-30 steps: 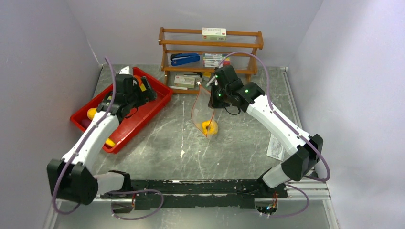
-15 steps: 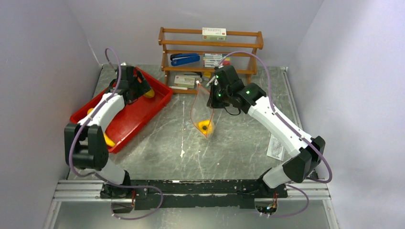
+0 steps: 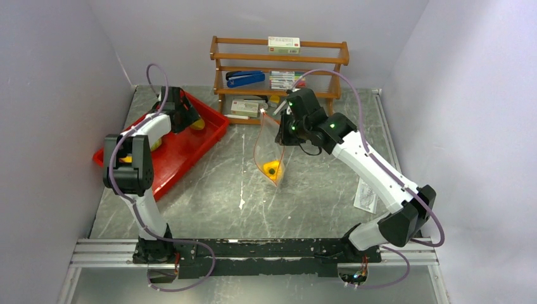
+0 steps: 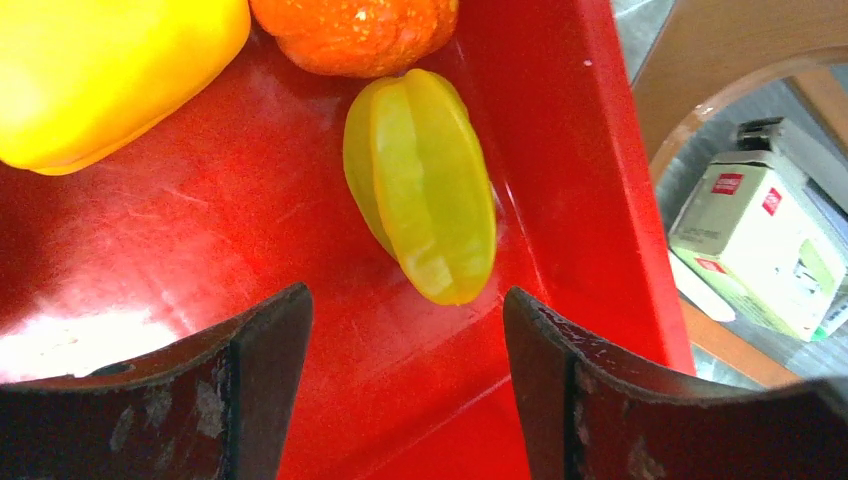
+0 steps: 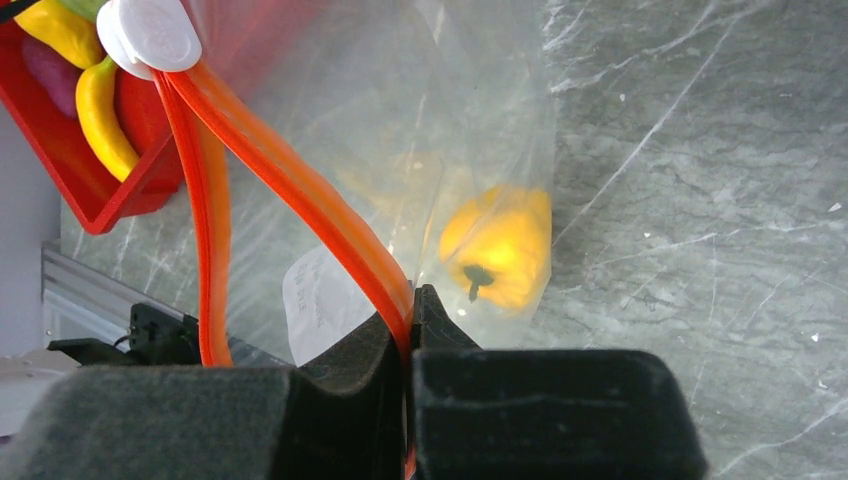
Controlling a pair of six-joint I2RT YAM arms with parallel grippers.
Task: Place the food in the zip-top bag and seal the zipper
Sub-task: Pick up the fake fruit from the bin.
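Note:
My right gripper (image 5: pixel 412 300) is shut on the red-orange zipper strip (image 5: pixel 300 190) of the clear zip-top bag (image 3: pixel 269 149), holding it up with its mouth open. A yellow pepper (image 5: pixel 497 245) lies in the bag's bottom, also seen from above (image 3: pixel 273 169). My left gripper (image 4: pixel 405 310) is open, low over the red tray (image 4: pixel 560 180), just short of a yellow-green ribbed fruit (image 4: pixel 425 180). A yellow pepper (image 4: pixel 110 70) and an orange fruit (image 4: pixel 355 30) lie beyond it. In the top view the left gripper (image 3: pixel 183 117) is at the tray's far corner.
A wooden shelf rack (image 3: pixel 278 69) with boxes and a blue stapler stands at the back. A small box (image 4: pixel 760 240) sits just past the tray wall. A flat paper packet (image 3: pixel 366 193) lies at the right. More yellow food (image 5: pixel 95 100) lies in the tray's near end.
My left arm has swung further toward the tray's far corner and lowered over the yellow-green fruit. The right gripper keeps holding the bag, which has shifted only slightly.

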